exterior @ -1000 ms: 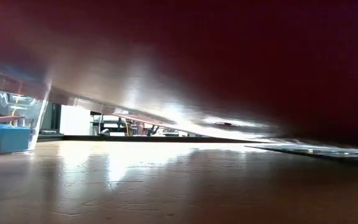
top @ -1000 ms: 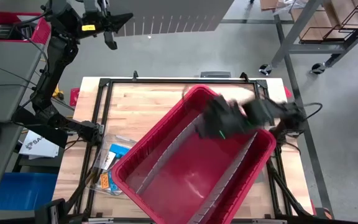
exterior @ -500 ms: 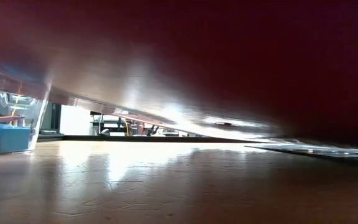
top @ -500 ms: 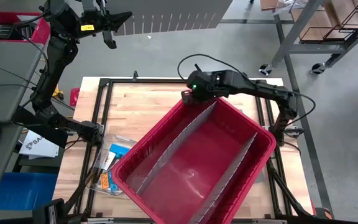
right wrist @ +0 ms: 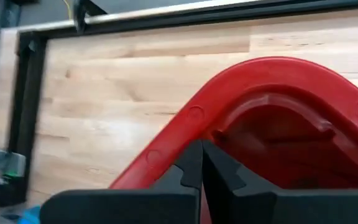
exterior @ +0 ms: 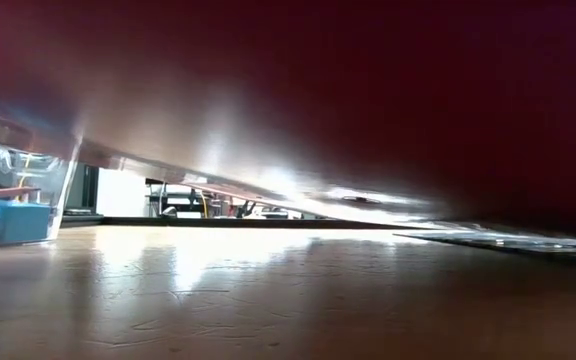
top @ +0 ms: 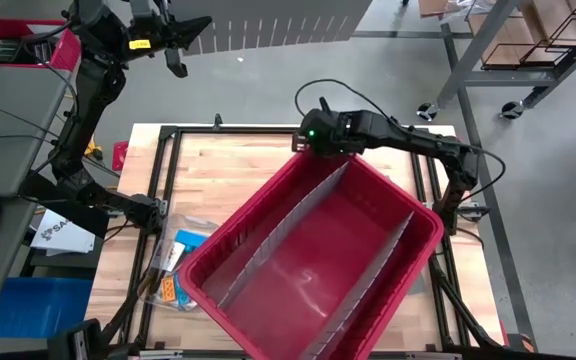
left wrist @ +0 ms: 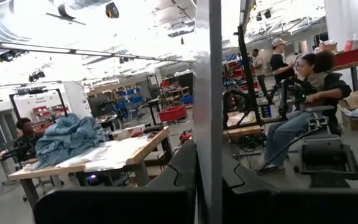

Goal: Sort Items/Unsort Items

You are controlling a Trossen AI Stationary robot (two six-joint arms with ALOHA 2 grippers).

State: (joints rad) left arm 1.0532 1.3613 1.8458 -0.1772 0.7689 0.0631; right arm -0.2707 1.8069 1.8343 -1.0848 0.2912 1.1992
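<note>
Large red bin (top: 313,265) sits diagonally on the wooden table (top: 228,165), two grey dividers inside, all three compartments look empty. Its near corners run out to the table's front and right edges; bare wood at the back, back-left, left front and in a strip at the front right. In the low view the bin's wall fills nearly everything, one end lifted off the table with a wedge of light under it.

Right gripper (top: 306,140) at the bin's far corner, just above the rim (right wrist: 229,87); jaws closed, nothing between them, tips over the rim's outer lip in the right wrist view.

Left gripper (top: 173,40) raised well beyond the table's back-left corner, jaws closed on a thin grey slotted panel, pointing into the room where people sit.

Items (top: 173,270): small orange and blue pieces in clear bags lie on the table's left front edge, just beside the bin's left corner, well apart from both grippers. A blue piece (exterior: 8,220) behind clear plastic shows at left in the low view.
</note>
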